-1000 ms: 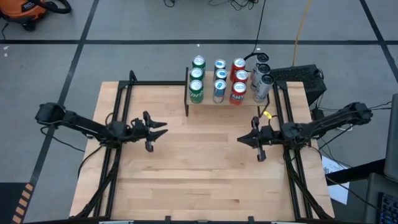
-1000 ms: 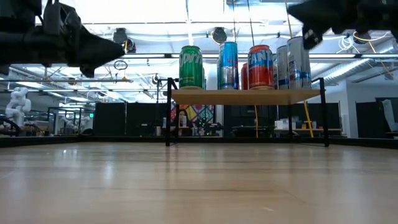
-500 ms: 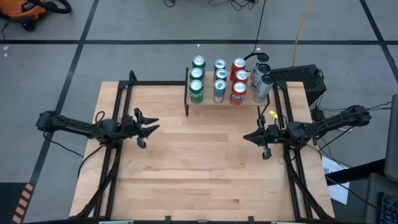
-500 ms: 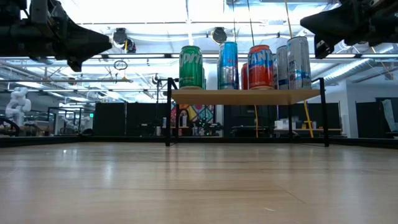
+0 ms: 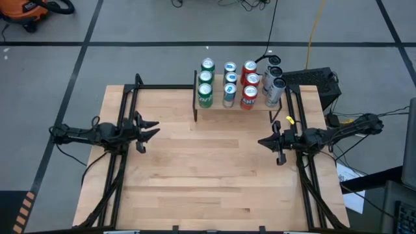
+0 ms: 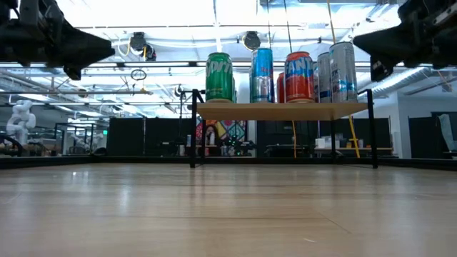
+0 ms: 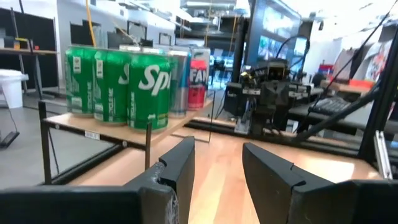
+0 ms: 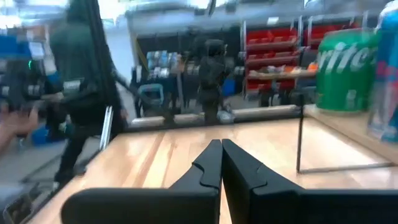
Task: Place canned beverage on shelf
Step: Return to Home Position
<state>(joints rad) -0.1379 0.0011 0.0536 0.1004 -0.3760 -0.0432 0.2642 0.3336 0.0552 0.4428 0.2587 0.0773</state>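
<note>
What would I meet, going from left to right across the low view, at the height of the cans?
From the left: left gripper → green can → blue can → red can → silver cans → right gripper.

cans (image 5: 228, 84) stand on the shelf (image 6: 285, 110) at the far edge of the surface (image 5: 208, 175) (left pincer (image 5: 149, 128), right pincer (image 5: 262, 142) over its sides).

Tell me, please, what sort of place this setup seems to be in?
Probably a robotics lab or workshop: the left gripper and right gripper hang over a wooden table, cables trail on a tape-marked floor, and red storage bins show in the room beyond.
</note>
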